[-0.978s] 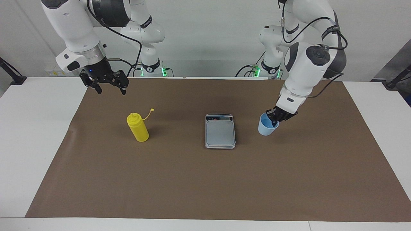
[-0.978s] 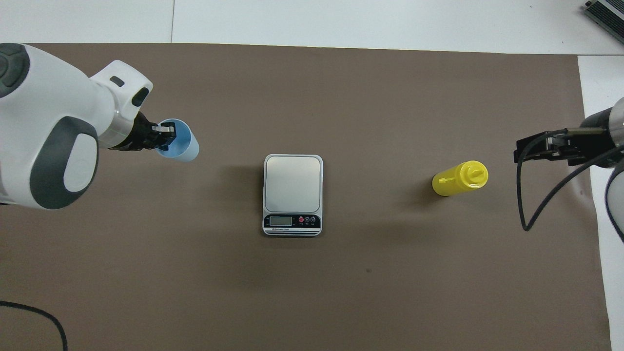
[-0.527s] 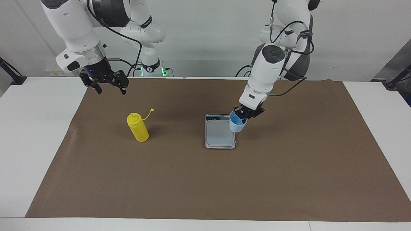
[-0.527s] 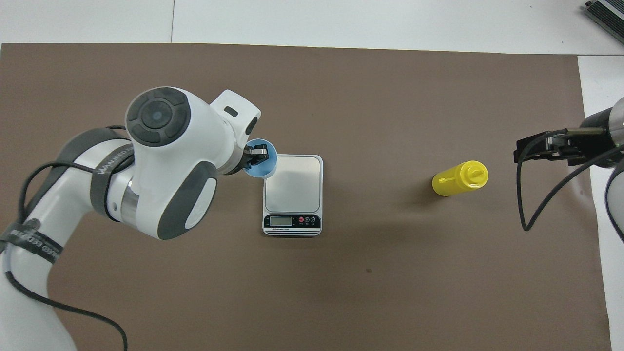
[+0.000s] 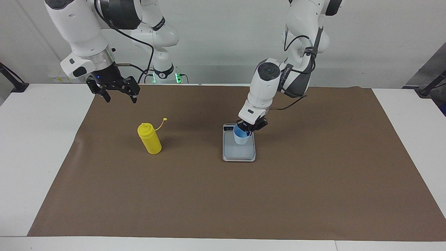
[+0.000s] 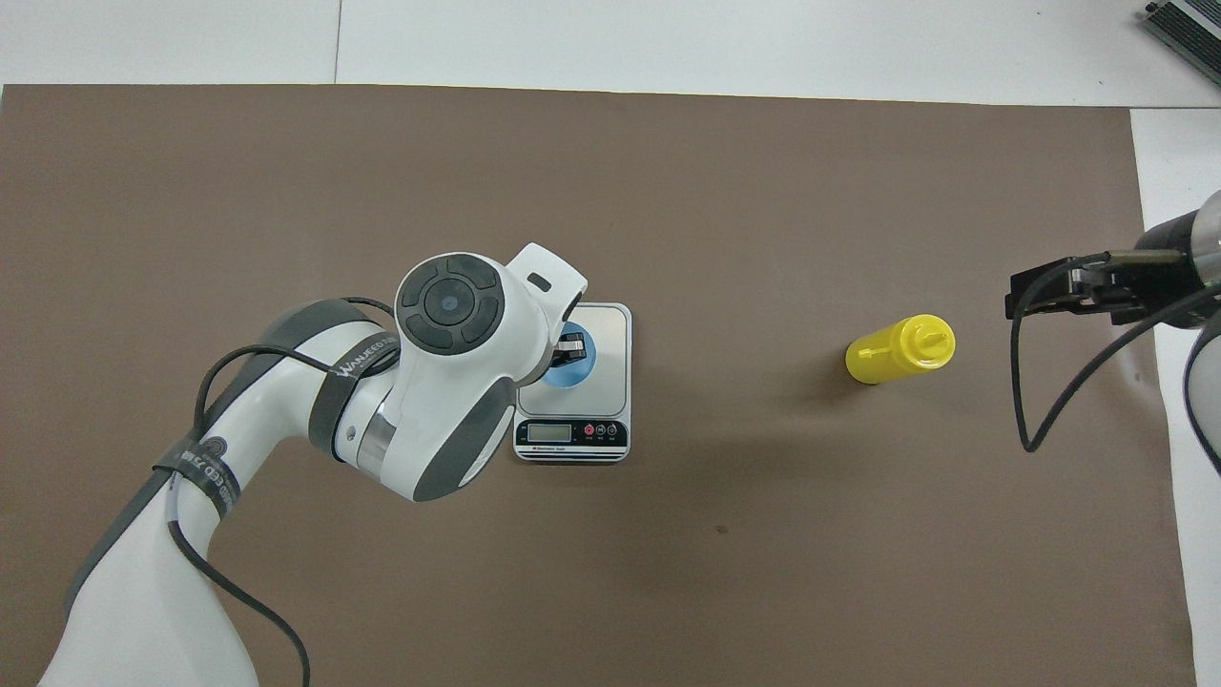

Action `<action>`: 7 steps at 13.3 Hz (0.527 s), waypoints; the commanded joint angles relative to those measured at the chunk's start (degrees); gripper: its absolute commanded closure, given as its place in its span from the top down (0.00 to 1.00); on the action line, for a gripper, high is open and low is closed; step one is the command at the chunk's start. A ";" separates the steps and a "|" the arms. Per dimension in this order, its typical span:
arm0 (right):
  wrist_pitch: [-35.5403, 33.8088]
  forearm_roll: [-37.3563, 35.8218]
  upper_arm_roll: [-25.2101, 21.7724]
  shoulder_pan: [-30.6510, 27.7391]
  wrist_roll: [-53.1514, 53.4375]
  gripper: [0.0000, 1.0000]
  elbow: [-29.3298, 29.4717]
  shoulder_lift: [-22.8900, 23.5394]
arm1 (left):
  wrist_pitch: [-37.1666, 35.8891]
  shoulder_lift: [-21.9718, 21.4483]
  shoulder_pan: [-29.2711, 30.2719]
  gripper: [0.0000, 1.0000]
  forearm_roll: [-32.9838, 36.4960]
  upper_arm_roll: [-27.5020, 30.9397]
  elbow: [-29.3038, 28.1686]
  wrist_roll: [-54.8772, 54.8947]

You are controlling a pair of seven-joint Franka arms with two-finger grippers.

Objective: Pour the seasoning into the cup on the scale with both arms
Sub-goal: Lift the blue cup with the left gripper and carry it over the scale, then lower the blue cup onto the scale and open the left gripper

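The pale-blue cup (image 5: 240, 137) is upright at the scale (image 5: 238, 154), over about the middle of its grey plate. I cannot tell whether it rests on the plate or hangs just above. My left gripper (image 5: 248, 129) is shut on the cup's rim, one finger inside and one outside. From overhead the left arm hides part of the cup (image 6: 578, 363) and scale (image 6: 607, 332). The yellow seasoning bottle (image 5: 150, 140) stands alone toward the right arm's end, its tethered cap off the nozzle. My right gripper (image 5: 118, 93) hangs open and empty over the mat's edge by the bottle (image 6: 899, 350).
A brown mat (image 5: 223, 195) covers most of the white table (image 5: 35, 157). The right arm's black cable (image 6: 1035, 420) hangs in a loop beside the bottle.
My left arm has carried the cup from the left arm's end of the mat to the scale and lowered it toward the plate. The right arm and the bottle have not moved.
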 commanded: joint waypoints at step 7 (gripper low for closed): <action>-0.54 1.13 0.17 -0.68 -1.35 1.00 -0.49 -0.49 | 5.00 -0.16 -1.35 0.00 1.83 0.99 -1.70 -2.09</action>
